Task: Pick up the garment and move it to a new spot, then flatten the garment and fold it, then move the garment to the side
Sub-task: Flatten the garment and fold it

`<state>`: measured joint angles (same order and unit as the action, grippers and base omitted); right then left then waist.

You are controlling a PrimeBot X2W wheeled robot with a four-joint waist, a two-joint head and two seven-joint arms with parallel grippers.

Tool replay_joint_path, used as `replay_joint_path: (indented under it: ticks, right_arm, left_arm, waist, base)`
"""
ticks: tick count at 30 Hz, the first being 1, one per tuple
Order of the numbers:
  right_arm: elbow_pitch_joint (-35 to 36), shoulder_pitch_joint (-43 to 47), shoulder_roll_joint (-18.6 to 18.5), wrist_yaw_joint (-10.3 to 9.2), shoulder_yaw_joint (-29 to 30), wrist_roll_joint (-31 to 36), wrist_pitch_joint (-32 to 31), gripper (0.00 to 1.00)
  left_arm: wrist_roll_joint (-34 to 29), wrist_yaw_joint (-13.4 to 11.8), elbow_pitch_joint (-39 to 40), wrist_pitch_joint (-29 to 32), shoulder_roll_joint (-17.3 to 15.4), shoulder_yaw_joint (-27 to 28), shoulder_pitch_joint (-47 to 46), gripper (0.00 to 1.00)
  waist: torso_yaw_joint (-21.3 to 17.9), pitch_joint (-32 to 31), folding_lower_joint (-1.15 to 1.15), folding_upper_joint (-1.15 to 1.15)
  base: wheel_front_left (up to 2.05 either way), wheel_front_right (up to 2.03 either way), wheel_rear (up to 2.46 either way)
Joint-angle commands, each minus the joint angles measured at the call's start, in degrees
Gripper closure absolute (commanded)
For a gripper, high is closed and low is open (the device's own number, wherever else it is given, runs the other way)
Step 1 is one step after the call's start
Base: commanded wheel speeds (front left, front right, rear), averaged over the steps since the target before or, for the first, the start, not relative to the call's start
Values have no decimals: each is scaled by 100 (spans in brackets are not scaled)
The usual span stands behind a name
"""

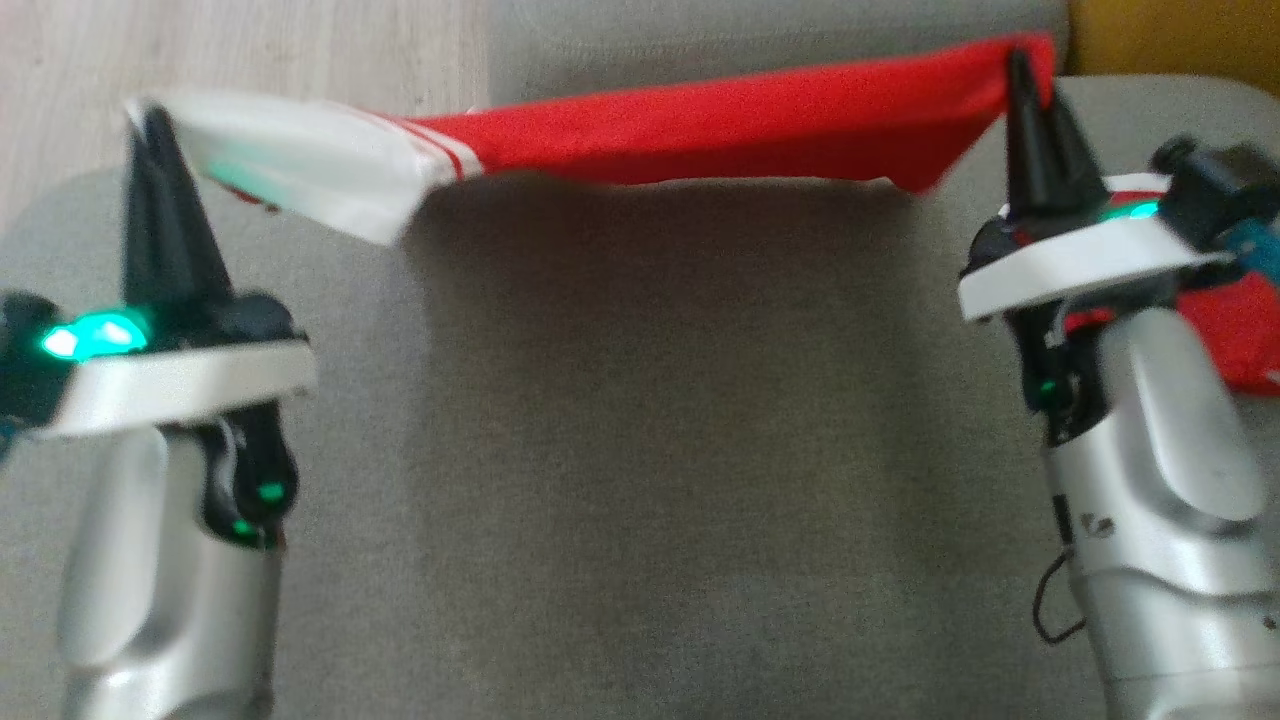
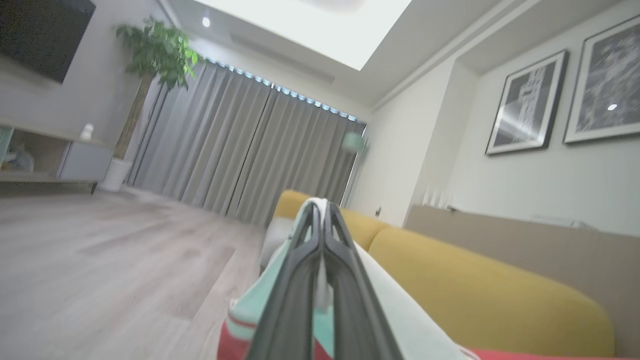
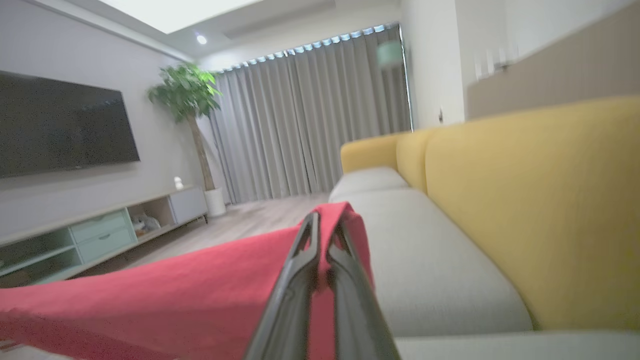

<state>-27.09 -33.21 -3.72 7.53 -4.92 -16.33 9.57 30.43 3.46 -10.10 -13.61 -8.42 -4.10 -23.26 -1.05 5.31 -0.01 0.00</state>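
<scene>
Garments [image 1: 720, 125]: two; the held one has a red cloth body with a white section at the robot's left end, two thin red stripes at the join. It is stretched in a near-level band between the two grippers, raised above the seat with its shadow on the cushion below; a separate, folded red garment lies under and beside the right wrist. Left gripper [image 1: 152, 120]: fingers pressed together on the white end, white cloth pinched between them in the left wrist view. Right gripper [image 1: 1018, 62]: fingers clamped on the red end, red cloth draped over the tips in the right wrist view. Surface: grey sofa seat cushion [image 1: 640, 450], plain woven fabric, rounded corners. Sofa backrest [image 3: 525, 200]: yellow, along the far side of the seats. Floor [image 1: 250, 50]: pale wood boards. Room: full-height grey curtains [image 3: 310, 115]; dark wall-mounted screen [image 3: 60, 125]; two framed black-and-white pictures [image 2: 527, 102] on the wall above the sofa; bright ceiling light panel [image 2: 320, 25]. Containers: low TV cabinet [image 3: 100, 230] with pale green drawers and open compartments, one compartment holding small items too blurred to identify; white pot [image 3: 216, 201] holding a tall leafy plant [image 3: 185, 92], standing beside the cabinet.
</scene>
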Motion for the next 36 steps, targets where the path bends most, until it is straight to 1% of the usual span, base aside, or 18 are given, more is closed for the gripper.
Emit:
replay_joint_path:
  ticks: [1,2,3,7,11,12,14,16,19,21,23,25,28,30,32,36]
  right_arm:
    - [761,-25,6,-4,-68,86,-206,100]
    - [1066,7,-29,-4,-55,108,-320,100]
    - [1652,94,-106,-4,-57,126,-563,100]
    - [2726,351,-246,-4,-2,144,-1073,100]
    - [3758,604,-260,-4,166,122,-1611,100]
    - [3758,604,-260,-4,166,122,-1611,100]
    - [4193,708,-244,-4,268,131,-1895,100]
    - [4549,738,-218,-4,403,152,-2151,100]
    - [4727,598,-205,-4,529,158,-2437,100]
    - [4561,365,-198,-4,556,88,-2584,100]
    - [4218,-20,-228,-4,538,45,-2665,100]
    - [3734,-553,-305,-4,475,48,-2675,100]
    - [2809,-1513,-456,-4,274,122,-2540,100]
    - [2106,-2216,-498,-4,175,155,-2333,100]
    - [1418,-2930,-468,-4,225,183,-1987,100]
    - [247,-4012,-497,-4,259,414,-1163,100]
  left_arm:
    - [72,-62,584,36,-193,287,-473,100]
    - [105,-83,784,61,-192,313,-524,100]
    - [184,-141,1174,149,-174,354,-582,100]
    - [329,-310,2016,397,-151,437,-527,100]
    - [445,-542,2963,770,-172,513,-442,100]
    - [445,-542,2963,770,-172,513,-442,100]
    - [570,-645,3337,1029,-183,534,-470,100]
    - [587,-655,3533,1299,-337,520,-618,100]
    - [716,-622,3258,1619,-525,544,-1053,100]
    - [866,-528,2831,1799,-645,551,-1478,100]
    - [798,-330,2276,1902,-888,477,-1953,100]
    - [759,-159,1623,1935,-1055,423,-2489,100]
    - [630,40,561,1799,-1229,332,-3369,100]
    - [479,115,-149,1586,-1341,293,-3987,100]
    - [233,191,-754,1267,-1473,186,-4592,100]
    - [71,283,-1852,614,-1473,79,-5595,100]
  waist:
    - [-39,-161,1,0]
    - [-41,-212,1,0]
    - [-40,-321,1,0]
    - [-45,-511,1,0]
    - [-34,-548,1,0]
    - [-34,-548,1,0]
    - [-18,-506,1,0]
    - [25,-407,1,0]
    - [61,-130,1,0]
    - [75,130,1,0]
    - [78,428,1,0]
    - [86,768,1,0]
    - [125,1225,1,0]
    - [139,1469,1,0]
    - [154,1660,1,0]
    - [221,1890,1,0]
  base:
    - [0,0,0]
    - [0,0,0]
    - [0,0,0]
    - [0,0,0]
    - [0,0,0]
    - [0,0,0]
    - [0,0,0]
    - [0,0,0]
    - [0,0,0]
    - [0,0,0]
    - [0,0,0]
    - [0,0,0]
    - [0,0,0]
    - [0,0,0]
    - [0,0,0]
    - [0,0,0]
